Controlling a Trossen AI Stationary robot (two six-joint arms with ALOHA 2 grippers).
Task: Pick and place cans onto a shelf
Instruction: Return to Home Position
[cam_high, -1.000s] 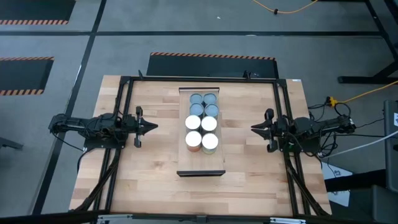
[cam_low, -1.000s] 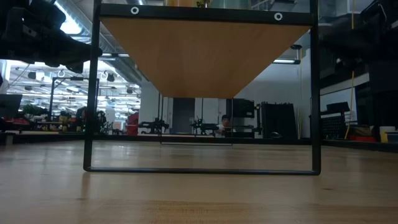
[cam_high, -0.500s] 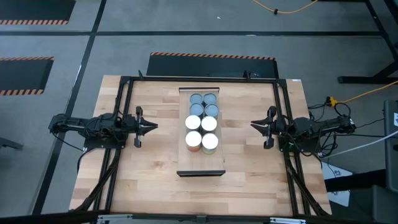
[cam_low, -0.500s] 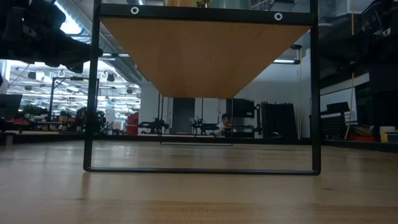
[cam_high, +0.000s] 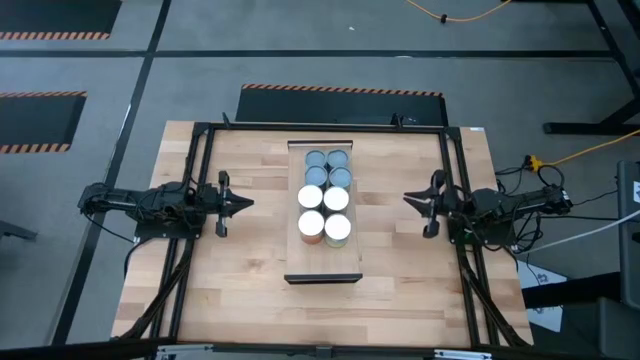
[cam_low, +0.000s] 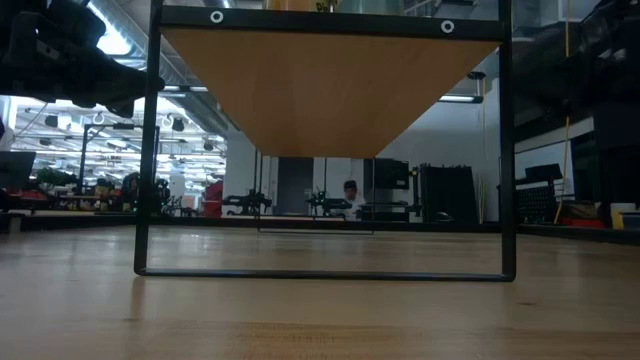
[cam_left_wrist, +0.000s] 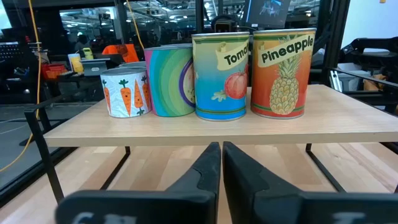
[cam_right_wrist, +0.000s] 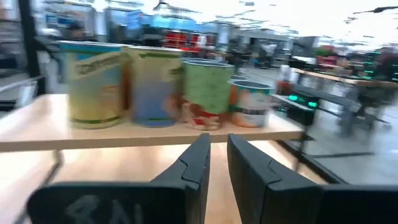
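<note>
Eight cans stand in two rows on the shelf, bunched toward its far end, with the near end bare. The shelf sits raised over the middle of the table. My left gripper hangs left of the shelf, well apart, pointing at it, fingers pressed together. My right gripper hangs to the right, likewise apart and facing in, fingers drawn close with only a slit between
</note>
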